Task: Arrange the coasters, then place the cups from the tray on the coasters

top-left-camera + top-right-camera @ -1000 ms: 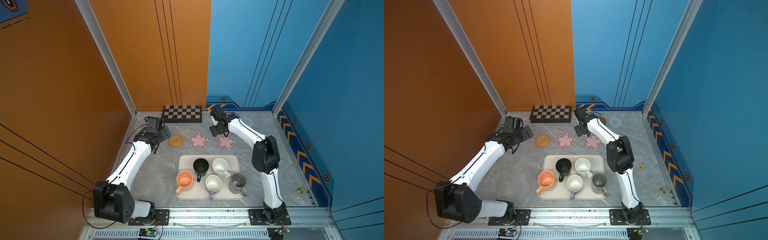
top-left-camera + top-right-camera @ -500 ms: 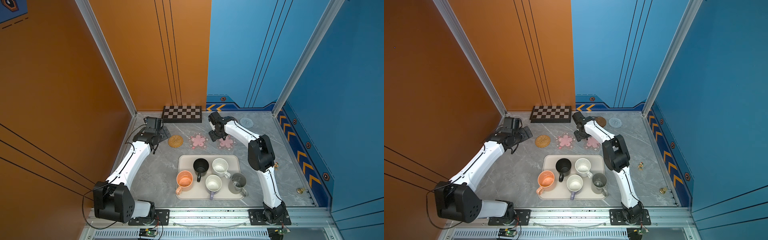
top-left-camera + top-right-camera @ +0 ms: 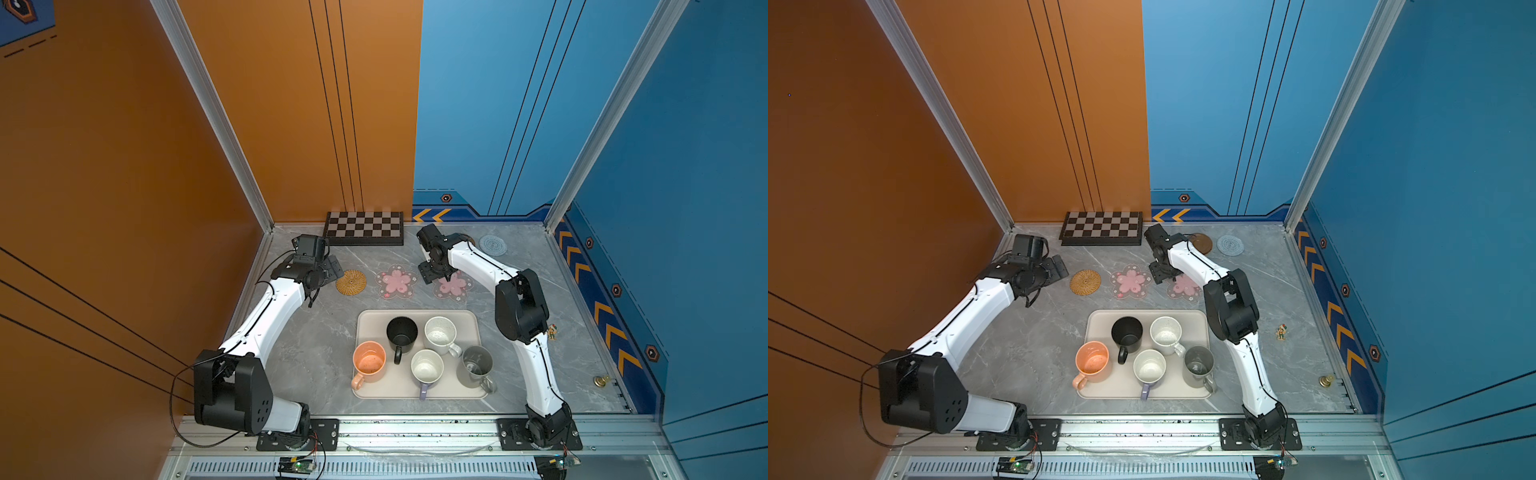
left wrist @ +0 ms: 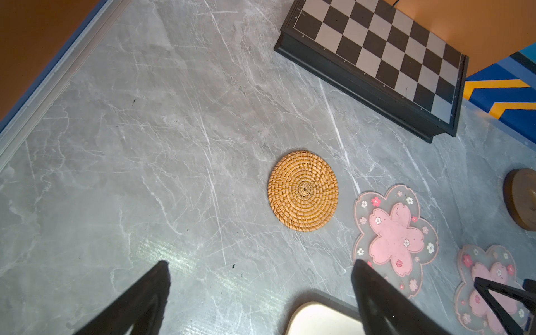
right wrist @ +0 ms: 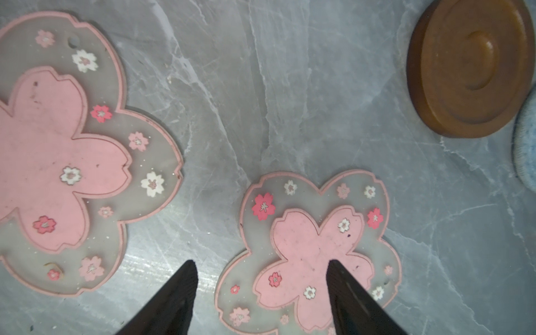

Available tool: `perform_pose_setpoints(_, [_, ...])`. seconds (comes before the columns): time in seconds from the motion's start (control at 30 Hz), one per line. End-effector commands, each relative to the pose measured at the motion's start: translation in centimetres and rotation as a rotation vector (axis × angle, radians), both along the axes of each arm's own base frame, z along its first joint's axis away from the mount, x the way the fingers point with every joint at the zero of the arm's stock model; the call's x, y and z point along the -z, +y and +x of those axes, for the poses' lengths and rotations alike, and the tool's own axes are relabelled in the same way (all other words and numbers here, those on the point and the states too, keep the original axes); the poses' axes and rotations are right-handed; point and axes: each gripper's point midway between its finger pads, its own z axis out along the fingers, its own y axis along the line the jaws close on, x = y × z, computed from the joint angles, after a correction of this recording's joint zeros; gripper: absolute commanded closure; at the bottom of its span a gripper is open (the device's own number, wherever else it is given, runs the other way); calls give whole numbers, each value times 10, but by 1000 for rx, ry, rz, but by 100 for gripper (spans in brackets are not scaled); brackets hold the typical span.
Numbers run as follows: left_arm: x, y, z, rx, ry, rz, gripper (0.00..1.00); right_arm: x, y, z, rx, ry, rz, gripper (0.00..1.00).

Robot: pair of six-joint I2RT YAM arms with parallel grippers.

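Observation:
Three coasters lie in a row: tan rattan (image 3: 351, 282), a pink blossom (image 3: 397, 281) and a second pink blossom (image 3: 454, 286). The brown wooden coaster (image 3: 1200, 243) and the grey-blue one (image 3: 493, 244) lie further back. My right gripper (image 5: 261, 261) hangs open just over the second pink blossom (image 5: 307, 249), one finger over it and one over bare table. My left gripper (image 4: 261, 262) is open and empty, left of the rattan coaster (image 4: 303, 191). On the tray (image 3: 457, 392) stand the black (image 3: 401, 332), white speckled (image 3: 440, 331), peach-orange (image 3: 369, 361), lavender (image 3: 427, 366) and grey (image 3: 474, 365) cups.
A chessboard (image 3: 363, 227) lies against the back wall, behind the row of coasters. A small figurine (image 3: 552, 332) and a brass bell (image 3: 600, 380) sit on the table's right side. Walls close in the left, back and right sides.
My right gripper has drifted slightly toward the tray over the second pink blossom, its jaws a little wider, and its elbow swung inward. The left arm has moved slightly.

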Motion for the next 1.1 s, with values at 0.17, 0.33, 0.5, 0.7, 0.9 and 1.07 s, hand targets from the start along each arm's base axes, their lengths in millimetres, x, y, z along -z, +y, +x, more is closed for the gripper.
perform_pose_setpoints(0.17, [1,-3,8,19,10,-19,2,28,-9,-15,47,76,-60,27])
perform_pose_setpoints(0.33, [4,-5,12,25,18,-25,2,40,-9,-21,67,107,-55,27])
perform_pose_setpoints(0.5, [7,-6,13,28,24,-28,2,44,-12,-22,83,111,-64,27])
perform_pose_setpoints(0.7, [11,-7,13,29,35,-35,2,46,-14,-21,101,110,-65,27])
perform_pose_setpoints(0.9, [12,-8,13,31,39,-39,2,48,-18,-24,107,116,-75,28])
perform_pose_setpoints(1.07, [13,-9,14,33,40,-41,2,48,-25,-26,135,118,-80,28])
